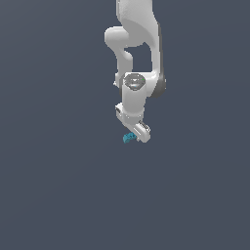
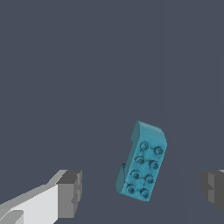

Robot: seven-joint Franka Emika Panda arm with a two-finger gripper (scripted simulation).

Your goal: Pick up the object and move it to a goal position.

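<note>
Background: plain dark grey-blue surface fills both views, no edges or markings seen.

Ext view – arm: white Panda arm (image 1: 135, 53) comes down from the top centre, wrist pointing down.
Ext view – end effector: end effector (image 1: 139, 135) low on the arm, tilted toward the ext view's right; finger spread too small to judge here.
Ext view – object: teal-blue object (image 1: 129, 137) sits at the end effector's tip, on the ext view's left of it; touching or just beside, can't tell.

Wrist view – fingers: two grey fingertips (image 2: 70, 194) set wide apart, one at each side of the frame.
Wrist view – object: object (image 2: 142, 162) is a studded brick w/ two rows of studs, one rounded corner, notched side, lying tilted betw. the fingertips.
Wrist view – grip: end effector wide open, holding nothing; clear gaps both sides of the object.
</note>
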